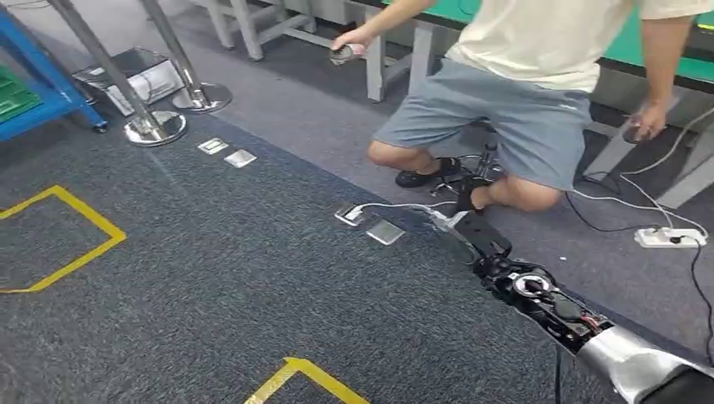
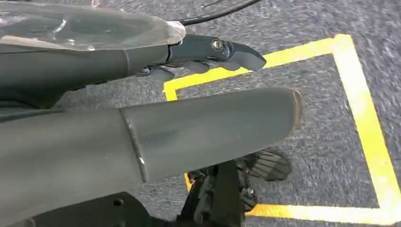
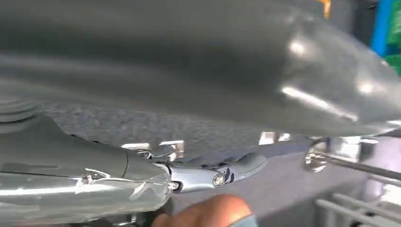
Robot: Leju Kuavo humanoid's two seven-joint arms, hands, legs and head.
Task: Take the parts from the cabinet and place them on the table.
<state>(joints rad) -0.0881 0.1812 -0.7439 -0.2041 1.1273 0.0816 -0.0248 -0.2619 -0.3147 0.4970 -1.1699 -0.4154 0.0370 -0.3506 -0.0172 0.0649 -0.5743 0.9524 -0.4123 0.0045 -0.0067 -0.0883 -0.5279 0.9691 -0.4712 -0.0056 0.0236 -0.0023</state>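
Your right hand (image 1: 484, 238) reaches out over the grey carpet floor (image 1: 210, 278) toward the seated person (image 1: 539, 84), fingers straight, holding nothing; your left hand (image 2: 208, 52) hangs likewise empty; no cabinet or parts in sight, so I cannot tell which hand is nearer.

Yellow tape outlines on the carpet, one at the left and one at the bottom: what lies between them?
In the head view, just bare grey carpet separates the left yellow outline from the bottom yellow outline; nothing sits on that stretch.

Crouching person (image 1: 539, 93), white power strip (image 1: 669, 238), yellow floor tape (image 1: 71, 240), grey carpet (image 1: 210, 278).
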